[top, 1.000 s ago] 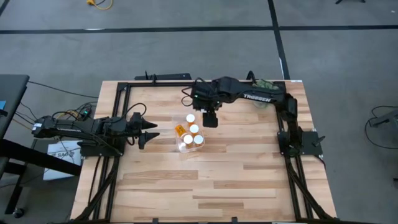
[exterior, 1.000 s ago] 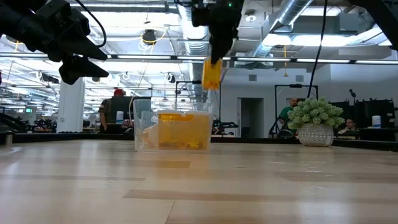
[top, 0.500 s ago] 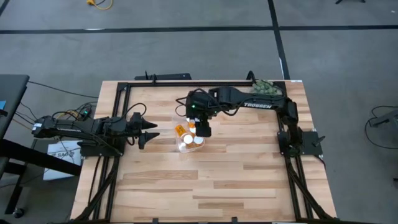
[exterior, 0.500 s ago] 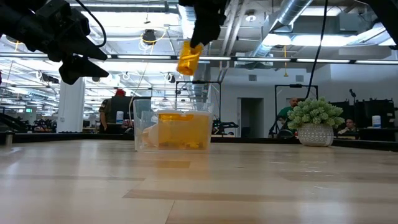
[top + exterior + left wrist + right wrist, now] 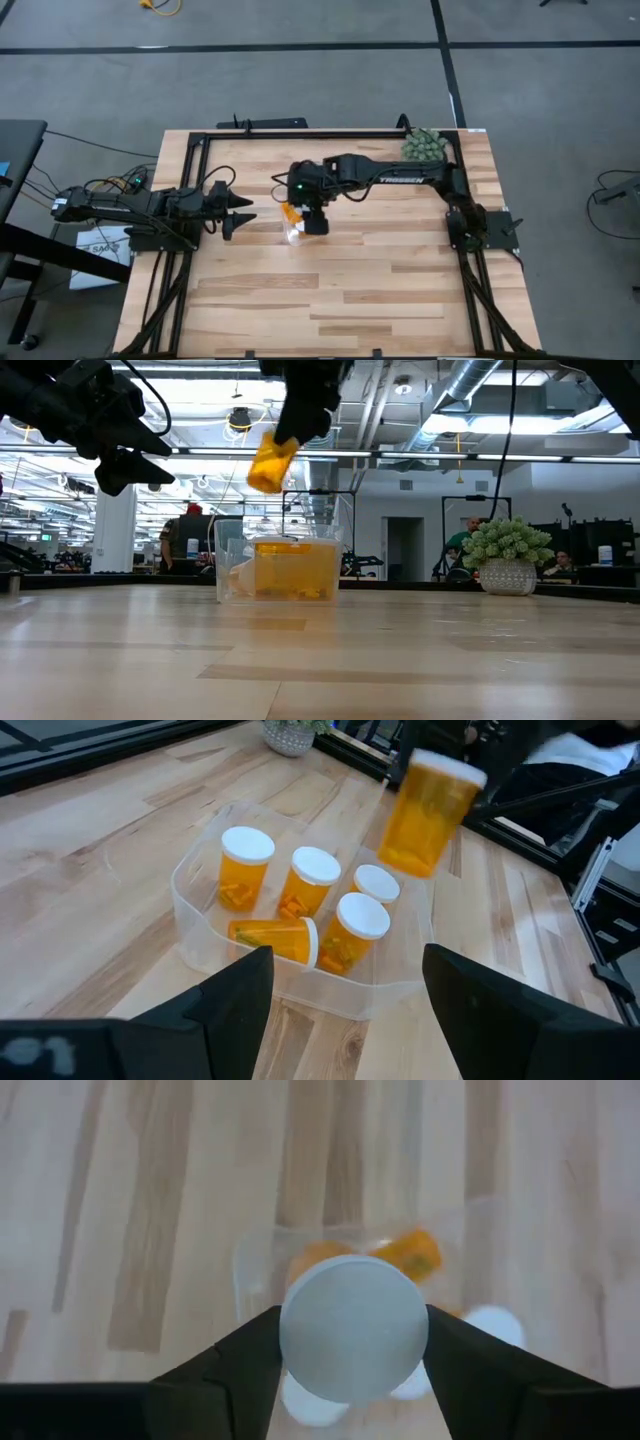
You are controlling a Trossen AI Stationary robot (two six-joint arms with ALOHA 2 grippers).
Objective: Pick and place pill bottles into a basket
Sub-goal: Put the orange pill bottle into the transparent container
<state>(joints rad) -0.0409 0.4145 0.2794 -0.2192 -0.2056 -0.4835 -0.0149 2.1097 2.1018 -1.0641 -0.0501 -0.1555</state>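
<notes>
My right gripper [image 5: 313, 220] is shut on an orange pill bottle [image 5: 271, 464] in the air above the clear basket [image 5: 232, 575]. The basket stands near the table's middle [image 5: 295, 236]. In the left wrist view the basket [image 5: 195, 925] holds several white-capped bottles: most stand upright [image 5: 245, 870] and one lies on its side [image 5: 272, 935]. My left gripper [image 5: 245, 212] hangs open and empty above the table, left of the basket. My right gripper pinches the bottle at its white-capped end [image 5: 353, 1342], one finger [image 5: 250, 1355] on each side of the cap. The fingers come from above, pointing down at a slant. The bottle hangs tilted below them [image 5: 428, 815], clear of the basket and the bottles in it.
A green potted plant [image 5: 423, 145] stands at the table's far right corner and also shows in the low view [image 5: 507, 555]. A black frame [image 5: 300, 133] runs around the table's edges. Bare wood lies on the near half [image 5: 340, 300]. People show in the room beyond.
My right gripper has carried the bottle toward the table's left and near edges, from beyond the basket to above it. The bottle hung upright and is now tilted.
</notes>
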